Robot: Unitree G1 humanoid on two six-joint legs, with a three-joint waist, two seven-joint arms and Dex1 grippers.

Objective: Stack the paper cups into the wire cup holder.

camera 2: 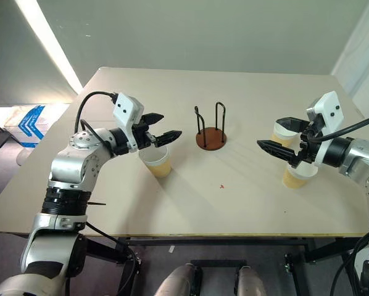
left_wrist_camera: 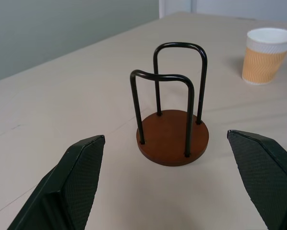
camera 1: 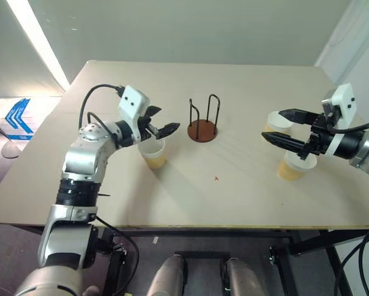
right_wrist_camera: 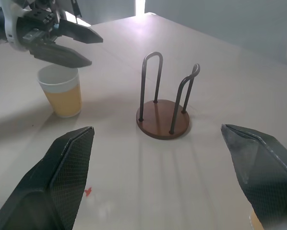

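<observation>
The wire cup holder (camera 1: pixel 203 125) stands empty near the middle of the table (camera 1: pixel 234 203), its two wire loops upright and clear, so no cup has been stacked yet. All three paper cups sit upright on the tabletop: one (camera 1: pixel 153 153) to the holder's left, just below the left gripper (camera 1: pixel 161 122), and two on the right, one (camera 1: pixel 278 123) farther back and one (camera 1: pixel 290 166) nearer, partly behind the right gripper (camera 1: pixel 276 127). Both claws hang above the table, spread wide and grasping nothing, each pointing inward toward the holder. The left one points almost level past its cup
</observation>
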